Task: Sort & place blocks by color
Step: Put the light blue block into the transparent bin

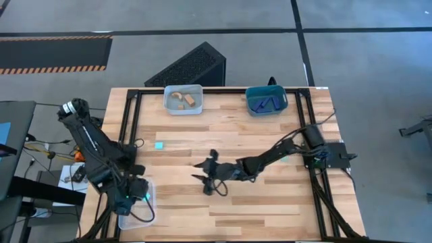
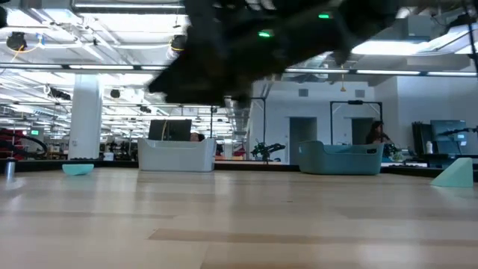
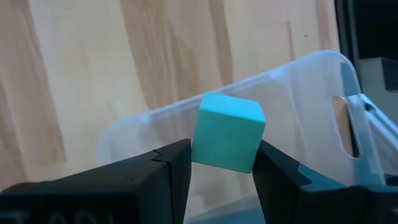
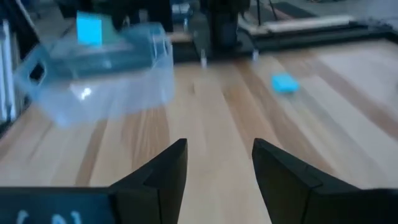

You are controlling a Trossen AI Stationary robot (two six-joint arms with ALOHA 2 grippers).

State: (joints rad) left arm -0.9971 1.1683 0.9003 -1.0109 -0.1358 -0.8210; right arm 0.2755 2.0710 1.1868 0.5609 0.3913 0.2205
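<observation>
My left gripper (image 3: 222, 154) is shut on a little cyan cube (image 3: 227, 132) and hangs over a clear plastic bin (image 3: 298, 112) at the table's near left (image 1: 135, 197). My right gripper (image 4: 219, 149) is open above the table's middle (image 1: 210, 177), touching nothing. Its wrist view shows the held cube (image 4: 89, 29) above that bin (image 4: 99, 74). A second cyan cube (image 1: 159, 145) rests flat on the wood (image 4: 285, 83). Tan wooden pieces (image 1: 183, 99) lie in a clear bin at the far edge. Dark blue bars (image 1: 264, 103) lie in the teal bin. My left gripper pinches the cyan cube between its two fingers (image 3: 177, 163), which press on two opposite side faces at the lower part (image 3: 211, 158). The fingers come from above, slanting down. The cube is lifted clear, slightly tilted, above the clear bin.
The far clear bin (image 2: 175, 155) and the teal bin (image 2: 340, 158) stand along the far edge. A black frame (image 1: 131, 121) rims the table on both sides. A cyan piece (image 2: 455, 173) shows at the low view's right. Bare wood lies between the arms.
</observation>
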